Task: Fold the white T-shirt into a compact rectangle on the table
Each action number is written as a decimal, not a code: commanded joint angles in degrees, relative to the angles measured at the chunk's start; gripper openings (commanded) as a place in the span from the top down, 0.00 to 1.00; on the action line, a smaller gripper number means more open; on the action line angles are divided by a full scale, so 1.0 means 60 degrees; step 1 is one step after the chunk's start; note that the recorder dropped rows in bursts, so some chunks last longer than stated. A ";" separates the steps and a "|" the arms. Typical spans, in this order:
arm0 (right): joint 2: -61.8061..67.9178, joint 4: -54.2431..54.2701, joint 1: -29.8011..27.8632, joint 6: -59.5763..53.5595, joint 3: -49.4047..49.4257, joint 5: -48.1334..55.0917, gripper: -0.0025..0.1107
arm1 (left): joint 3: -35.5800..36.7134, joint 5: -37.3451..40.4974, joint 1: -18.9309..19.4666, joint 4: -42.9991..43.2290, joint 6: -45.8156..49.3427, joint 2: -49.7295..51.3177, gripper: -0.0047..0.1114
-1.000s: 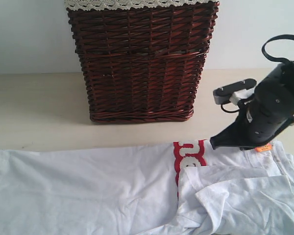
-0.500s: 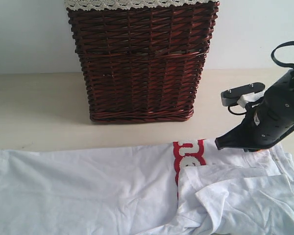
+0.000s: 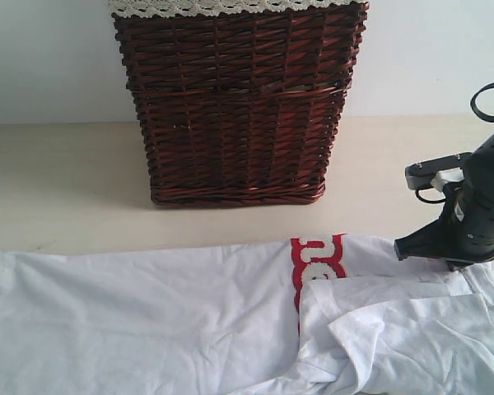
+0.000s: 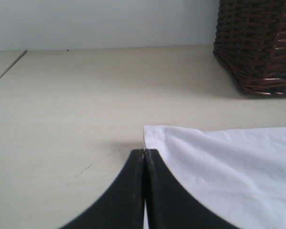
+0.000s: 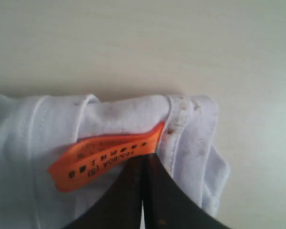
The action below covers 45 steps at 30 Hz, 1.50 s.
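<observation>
The table (image 3: 58, 173) is a broad pale surface that fills the exterior view below the wall. The white T-shirt (image 3: 148, 321) lies on it across the lower part of that view, from 8 o'clock through 6 to 4 o'clock. It is wrinkled, with one portion turned over onto itself at 5 o'clock. The wicker basket (image 3: 239, 107) stands upright at 12 o'clock, apart from the shirt and narrower than it. The right gripper (image 3: 401, 246) sits at 3 o'clock, low over the shirt's far edge. Its jaws are pressed together with their tips against a hemmed fold, but whether any cloth is pinched cannot be told. The left gripper (image 4: 144, 153) is outside the exterior view. Its own camera shows the jaws clenched tip to tip just beside a corner of the shirt, with no grip evident. The red band (image 3: 317, 262) with white letters shows just off centre toward 4 o'clock. An orange tag (image 5: 102, 160) lies on the hem, touching the right jaw tips. Assessment: the garment is light, limp and not fragile, and it will likely sag, drag and bunch when lifted. The soundest holds appear to be the corners and the doubled hems, where the cloth is thickest. A pinch in mid-panel would probably gather only one layer.
</observation>
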 commanded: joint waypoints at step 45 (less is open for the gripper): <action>-0.1823 0.5748 -0.0061 -0.5871 0.0300 0.3993 0.45 | -0.0024 -0.0077 0.0037 0.0036 0.0012 -0.0054 0.96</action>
